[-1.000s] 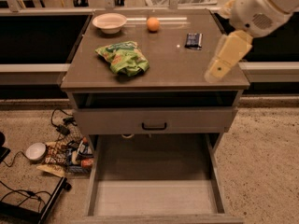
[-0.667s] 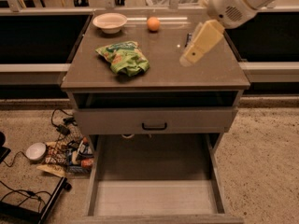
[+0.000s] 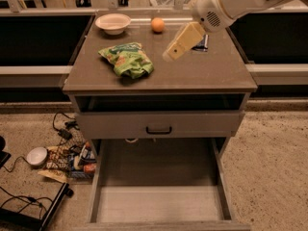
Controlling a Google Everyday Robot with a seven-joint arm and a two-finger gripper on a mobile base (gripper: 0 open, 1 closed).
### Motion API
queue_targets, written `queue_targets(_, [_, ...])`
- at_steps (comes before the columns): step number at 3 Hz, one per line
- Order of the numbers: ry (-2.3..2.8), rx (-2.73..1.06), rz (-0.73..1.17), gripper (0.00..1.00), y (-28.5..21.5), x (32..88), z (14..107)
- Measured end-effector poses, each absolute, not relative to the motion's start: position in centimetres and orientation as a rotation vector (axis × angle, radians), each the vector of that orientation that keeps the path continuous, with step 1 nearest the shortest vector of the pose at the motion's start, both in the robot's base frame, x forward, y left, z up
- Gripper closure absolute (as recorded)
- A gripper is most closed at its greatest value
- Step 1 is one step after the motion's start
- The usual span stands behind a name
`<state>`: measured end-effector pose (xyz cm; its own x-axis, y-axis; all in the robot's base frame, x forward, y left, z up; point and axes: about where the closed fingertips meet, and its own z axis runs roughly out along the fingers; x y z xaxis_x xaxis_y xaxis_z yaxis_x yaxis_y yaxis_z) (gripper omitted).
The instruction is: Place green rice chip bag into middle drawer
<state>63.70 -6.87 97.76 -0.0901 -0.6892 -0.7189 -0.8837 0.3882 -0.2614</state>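
Beneath the gripper (image 3: 179, 46), the cabinet top (image 3: 211, 73) spreads wide. Lower and nearer me, a drawer (image 3: 159, 203) stands pulled out, low walls round a pale floor. Left of the gripper, past a strip of tabletop, lies the green rice chip bag (image 3: 127, 59), back from the front edge. Behind sit a bowl (image 3: 113, 23), an orange (image 3: 158, 24) and a dark packet (image 3: 204, 43). Whether the gripper is open or closed, I cannot tell.
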Motion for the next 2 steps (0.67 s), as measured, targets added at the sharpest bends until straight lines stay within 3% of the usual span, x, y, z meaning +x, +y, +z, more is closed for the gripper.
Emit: queue_targets(2, [1.954,-1.440,0.291,0.00,0.7,66.4,92.4])
